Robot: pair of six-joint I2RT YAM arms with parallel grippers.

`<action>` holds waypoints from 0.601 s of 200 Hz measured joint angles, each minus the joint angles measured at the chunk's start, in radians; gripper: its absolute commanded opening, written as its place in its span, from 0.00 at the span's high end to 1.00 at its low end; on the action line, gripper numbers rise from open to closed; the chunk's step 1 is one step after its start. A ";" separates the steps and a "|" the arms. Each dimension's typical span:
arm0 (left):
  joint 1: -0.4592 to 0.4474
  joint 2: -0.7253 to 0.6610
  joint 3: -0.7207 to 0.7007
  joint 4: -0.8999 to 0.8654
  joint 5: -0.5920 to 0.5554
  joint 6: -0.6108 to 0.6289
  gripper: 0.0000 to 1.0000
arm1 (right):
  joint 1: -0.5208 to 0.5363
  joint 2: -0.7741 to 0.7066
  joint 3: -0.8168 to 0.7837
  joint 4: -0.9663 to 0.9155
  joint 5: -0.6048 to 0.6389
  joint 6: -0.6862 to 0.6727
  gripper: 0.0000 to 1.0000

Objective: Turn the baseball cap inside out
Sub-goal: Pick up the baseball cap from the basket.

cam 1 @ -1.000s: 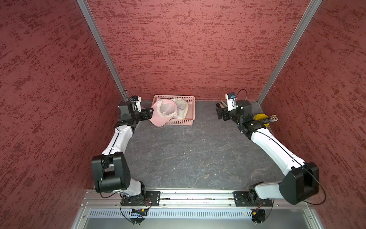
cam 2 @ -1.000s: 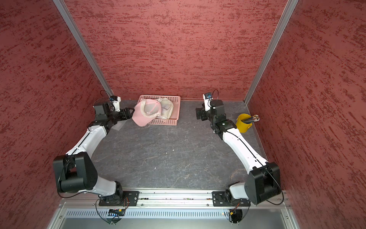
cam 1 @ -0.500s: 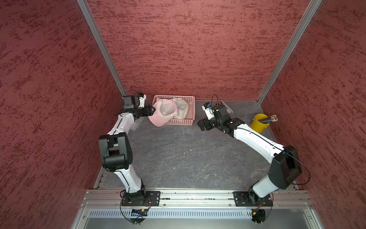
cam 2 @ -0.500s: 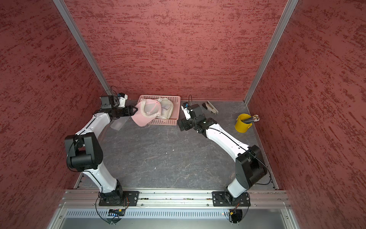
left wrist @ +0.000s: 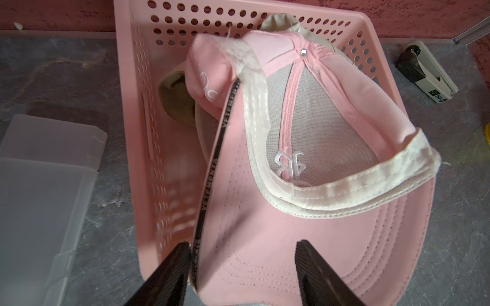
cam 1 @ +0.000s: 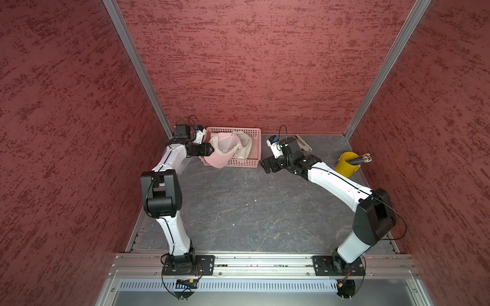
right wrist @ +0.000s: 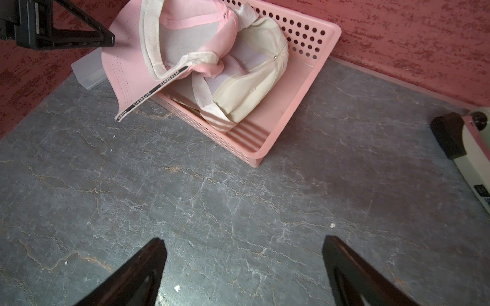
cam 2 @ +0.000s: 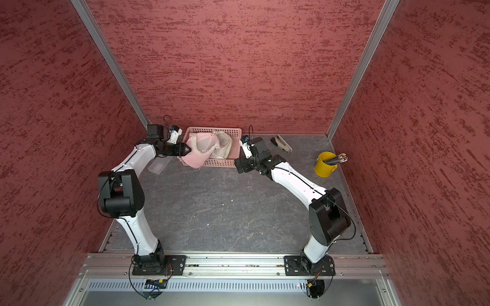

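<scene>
The pink baseball cap [cam 1: 224, 156] [cam 2: 197, 159] lies hollow side up on the left end of a pink basket [cam 1: 254, 148] [cam 2: 237, 137], its brim hanging over the basket's edge. In the left wrist view the brim [left wrist: 291, 238] lies between the fingers of my left gripper [left wrist: 242, 242] [cam 1: 211, 150], which stand apart; its black-banded edge touches one finger. My right gripper [right wrist: 242, 239] [cam 1: 265, 165] hangs open and empty over bare table by the basket's right front corner. The right wrist view shows the cap [right wrist: 119, 66] with the left gripper's tip [right wrist: 110, 39] at its brim.
A beige cap [cam 1: 245, 144] [right wrist: 252, 87] lies in the basket under the pink one. A clear plastic box [cam 1: 184, 165] [left wrist: 45, 185] sits left of the basket. A stapler [cam 2: 282, 144] [left wrist: 427, 74] lies at the back. A yellow cup of pencils [cam 1: 347, 164] stands far right.
My right arm has swung from the back right toward the basket's right front corner. My left gripper has pushed onto the cap's brim and its jaws have narrowed.
</scene>
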 measured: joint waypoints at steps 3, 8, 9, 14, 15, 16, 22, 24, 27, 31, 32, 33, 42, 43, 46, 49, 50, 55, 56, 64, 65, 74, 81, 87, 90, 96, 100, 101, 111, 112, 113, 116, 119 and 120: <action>-0.002 0.000 0.000 -0.001 -0.003 0.001 0.34 | 0.000 0.002 0.000 0.000 -0.001 0.000 0.03; -0.006 0.000 0.001 -0.002 -0.008 0.003 0.34 | 0.000 0.005 0.000 0.000 -0.002 0.000 0.03; -0.007 0.000 0.001 -0.003 -0.011 0.004 0.33 | 0.000 0.005 0.000 0.000 -0.002 0.000 0.03; -0.010 0.000 0.001 -0.002 -0.018 0.005 0.32 | 0.000 0.007 0.000 0.000 -0.004 0.000 0.03; -0.010 0.000 0.001 -0.002 -0.020 0.005 0.32 | 0.000 0.008 0.000 0.000 -0.004 0.000 0.03; -0.011 0.000 0.001 -0.002 -0.023 0.006 0.32 | 0.000 0.008 0.000 0.000 -0.004 0.000 0.03; -0.014 0.000 0.001 -0.002 -0.033 0.007 0.31 | 0.000 0.010 0.000 0.000 -0.005 0.000 0.03; -0.016 0.000 0.001 -0.002 -0.037 0.008 0.30 | 0.000 0.010 0.000 -0.001 -0.006 0.000 0.03; -0.018 0.000 0.001 -0.002 -0.042 0.008 0.29 | 0.000 0.010 0.000 -0.001 -0.006 0.000 0.03; -0.021 0.000 0.001 -0.001 -0.047 0.008 0.28 | 0.000 0.010 0.000 -0.001 -0.007 0.000 0.03; -0.021 0.000 0.001 0.000 -0.048 0.008 0.28 | 0.000 0.010 0.000 -0.001 -0.008 0.000 0.03; -0.023 0.000 0.001 0.000 -0.049 0.007 0.27 | 0.000 0.010 0.000 0.000 -0.008 0.000 0.03; -0.026 0.000 0.001 0.002 -0.060 0.006 0.26 | 0.000 0.010 0.000 -0.001 -0.010 -0.001 0.03; -0.026 0.000 0.000 0.002 -0.062 0.006 0.26 | 0.000 0.010 0.000 -0.001 -0.011 -0.001 0.03; -0.027 0.000 0.000 0.003 -0.066 0.007 0.26 | 0.000 0.010 0.000 -0.001 -0.012 -0.002 0.03; -0.028 0.000 0.000 0.003 -0.070 0.006 0.26 | 0.000 0.010 0.000 -0.001 -0.013 -0.002 0.03; -0.028 0.000 0.000 0.003 -0.071 0.007 0.26 | 0.000 0.010 0.000 -0.001 -0.013 -0.003 0.03; -0.029 0.000 0.000 0.004 -0.077 0.007 0.25 | 0.000 0.010 0.000 -0.002 -0.013 -0.004 0.03; -0.029 0.000 0.000 0.004 -0.078 0.007 0.25 | 0.000 0.010 0.000 -0.002 -0.014 -0.004 0.03; -0.029 0.000 0.000 0.004 -0.085 0.007 0.25 | 0.000 0.010 0.000 -0.003 -0.016 -0.006 0.03; -0.029 0.000 0.000 0.004 -0.085 0.007 0.25 | 0.000 0.010 0.000 -0.003 -0.016 -0.006 0.03; -0.028 0.000 0.000 0.003 -0.088 0.006 0.26 | 0.000 0.010 0.000 -0.003 -0.018 -0.009 0.03; -0.027 0.000 0.000 0.004 -0.089 0.003 0.27 | 0.000 0.010 0.000 -0.004 -0.020 -0.011 0.03; -0.027 0.000 0.000 0.004 -0.090 0.000 0.27 | 0.000 0.010 0.000 -0.004 -0.020 -0.011 0.03; -0.027 0.000 0.000 0.004 -0.092 -0.001 0.27 | 0.000 0.010 0.000 -0.004 -0.021 -0.011 0.03; -0.028 0.000 0.000 0.004 -0.092 -0.005 0.28 | 0.001 0.010 0.000 -0.004 -0.021 -0.011 0.03; -0.029 0.000 0.000 0.003 -0.093 -0.007 0.28 | 0.000 0.010 0.000 -0.003 -0.021 -0.011 0.03; -0.029 0.000 0.000 0.003 -0.093 -0.007 0.29 | 0.000 0.010 0.000 -0.004 -0.021 -0.011 0.03; -0.034 0.000 0.000 0.002 -0.096 -0.009 0.30 | 0.001 0.010 0.000 -0.003 -0.021 -0.011 0.03; -0.035 0.000 0.000 0.002 -0.097 -0.009 0.30 | 0.001 0.010 0.000 -0.004 -0.022 -0.011 0.03; -0.035 0.000 0.000 0.002 -0.097 -0.009 0.30 | 0.001 0.010 0.000 -0.003 -0.022 -0.011 0.03; -0.038 0.000 0.000 0.001 -0.098 -0.009 0.31 | 0.001 0.010 0.000 -0.004 -0.022 -0.011 0.03; -0.040 0.000 0.000 0.000 -0.099 -0.008 0.31 | 0.001 0.010 0.000 -0.004 -0.022 -0.011 0.03; -0.041 0.000 0.000 -0.001 -0.100 -0.008 0.31 | 0.001 0.010 0.000 -0.004 -0.022 -0.011 0.03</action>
